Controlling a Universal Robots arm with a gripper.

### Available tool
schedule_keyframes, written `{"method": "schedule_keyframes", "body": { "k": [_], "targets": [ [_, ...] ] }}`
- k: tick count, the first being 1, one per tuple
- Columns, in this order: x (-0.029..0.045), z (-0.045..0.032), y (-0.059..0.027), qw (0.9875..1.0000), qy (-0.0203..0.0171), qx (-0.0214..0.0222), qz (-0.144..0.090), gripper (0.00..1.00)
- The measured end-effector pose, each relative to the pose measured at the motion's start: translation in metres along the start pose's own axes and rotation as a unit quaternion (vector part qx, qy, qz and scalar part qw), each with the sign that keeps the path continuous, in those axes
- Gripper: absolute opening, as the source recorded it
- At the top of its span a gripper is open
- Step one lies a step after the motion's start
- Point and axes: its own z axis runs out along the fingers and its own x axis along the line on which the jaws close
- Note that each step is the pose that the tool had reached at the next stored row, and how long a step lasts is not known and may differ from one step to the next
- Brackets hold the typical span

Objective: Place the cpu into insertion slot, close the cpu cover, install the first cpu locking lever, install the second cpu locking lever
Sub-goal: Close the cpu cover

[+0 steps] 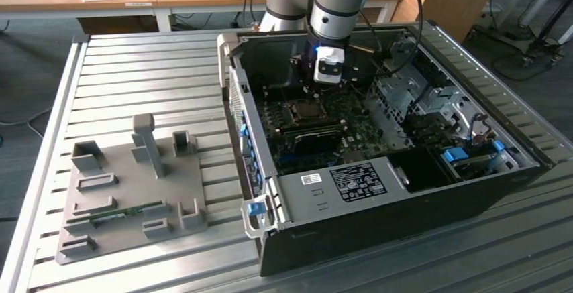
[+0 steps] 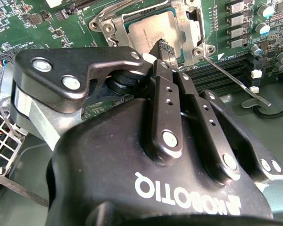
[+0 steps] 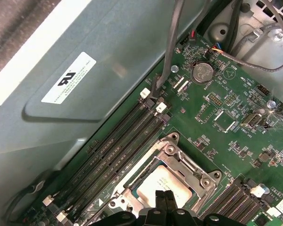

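The black end effector [image 2: 163,47], fingers pressed together, hangs tip-down close over the small silvery-grey square cpu [image 2: 148,30]. The cpu sits in the socket on the green motherboard [image 3: 236,136]. The thin metal-frame cpu cover [image 3: 191,165] lies flat around it. A thin wire lever [image 2: 236,79] juts out beside the socket.

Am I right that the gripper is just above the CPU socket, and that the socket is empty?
Not empty: the first wrist view shows the cpu lying in it, framed by the cpu cover. The gripper is indeed just above it.
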Motion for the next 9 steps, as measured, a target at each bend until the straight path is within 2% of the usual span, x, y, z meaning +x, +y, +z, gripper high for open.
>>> {"method": "schedule_keyframes", "body": {
  "k": [9],
  "targets": [
    [0.0000, 0.0000, 0.0000, 1.0000, 0.0001, 0.0002, -0.004, 0.11]
  ]
}}
